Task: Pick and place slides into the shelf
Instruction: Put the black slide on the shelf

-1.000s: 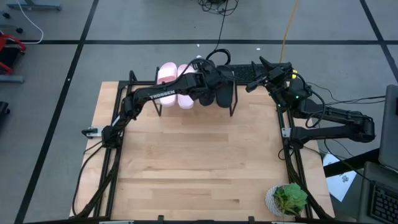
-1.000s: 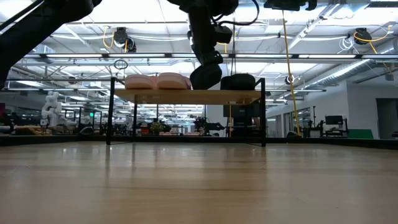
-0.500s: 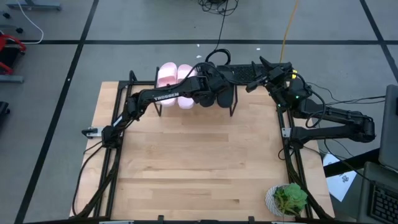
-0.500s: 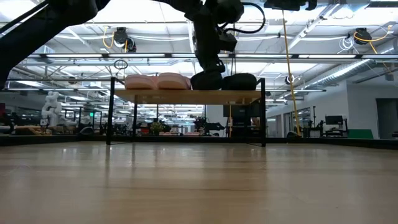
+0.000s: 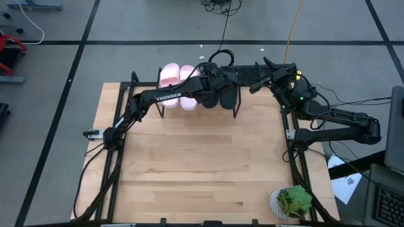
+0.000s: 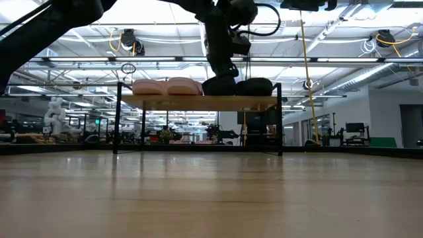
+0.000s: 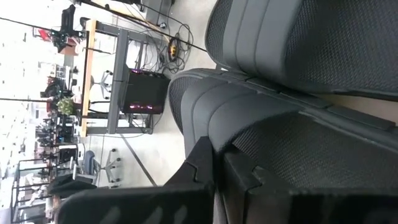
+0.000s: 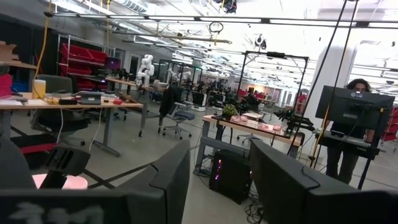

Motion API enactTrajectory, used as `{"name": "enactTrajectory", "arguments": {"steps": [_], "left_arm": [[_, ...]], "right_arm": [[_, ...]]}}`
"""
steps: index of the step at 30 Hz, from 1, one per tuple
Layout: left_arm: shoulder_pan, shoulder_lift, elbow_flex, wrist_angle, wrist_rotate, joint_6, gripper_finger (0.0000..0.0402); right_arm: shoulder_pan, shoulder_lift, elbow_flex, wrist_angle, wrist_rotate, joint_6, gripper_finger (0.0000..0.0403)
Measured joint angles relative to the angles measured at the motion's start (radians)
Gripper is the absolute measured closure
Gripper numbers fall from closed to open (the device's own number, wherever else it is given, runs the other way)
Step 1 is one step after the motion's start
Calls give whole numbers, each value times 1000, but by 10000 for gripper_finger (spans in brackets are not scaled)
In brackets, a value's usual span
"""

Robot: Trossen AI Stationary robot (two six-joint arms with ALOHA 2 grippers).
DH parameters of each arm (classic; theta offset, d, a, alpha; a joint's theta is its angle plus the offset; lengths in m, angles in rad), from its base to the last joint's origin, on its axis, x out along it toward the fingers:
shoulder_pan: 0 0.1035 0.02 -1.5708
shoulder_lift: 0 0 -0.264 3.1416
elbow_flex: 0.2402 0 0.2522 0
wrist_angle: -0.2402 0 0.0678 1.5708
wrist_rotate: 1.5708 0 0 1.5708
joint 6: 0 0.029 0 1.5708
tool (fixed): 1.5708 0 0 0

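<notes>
The shelf [image 6: 198, 102] stands at the table's far edge on thin black legs. Two pale pink slides [image 5: 172, 75] [image 6: 166, 86] lie side by side on its left half. Two black slides lie on its right half: the left one [image 6: 219, 86] under my left gripper [image 6: 222, 69], the other [image 6: 254, 86] beside it. My left gripper [image 5: 211, 87] is shut on the left black slide [image 7: 261, 124]. My right gripper [image 5: 257, 74] hangs open and empty above the table's far right, to the right of the shelf. My left gripper pinches the left black slide between its two fingers [image 7: 202, 165] at the edge of its wide strap [image 7: 219, 152]. The fingers come from above at a slant. The slide lies level on the shelf's plank, close beside the other black slide [image 7: 311, 37].
A potted green plant [image 5: 291, 202] stands at the table's near right corner. Black frame rails run along the table's left and right edges [image 5: 297, 157]. The wide middle of the tabletop [image 5: 202, 164] is bare wood. A person [image 8: 354, 124] stands at a monitor far behind the table.
My left gripper has gone down and a little toward the table's right with the black slide. The slide hung tilted above the shelf a second ago; now it lies level on the plank beside the other black slide. In the last half second nothing has moved.
</notes>
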Motion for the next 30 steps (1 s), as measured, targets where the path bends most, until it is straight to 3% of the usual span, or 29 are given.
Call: {"name": "enactTrajectory", "arguments": {"steps": [30], "left_arm": [[8, 34, -1, 5, 40, 22, 386]], "right_arm": [[0, 0, 0, 0, 0, 3, 248]]}}
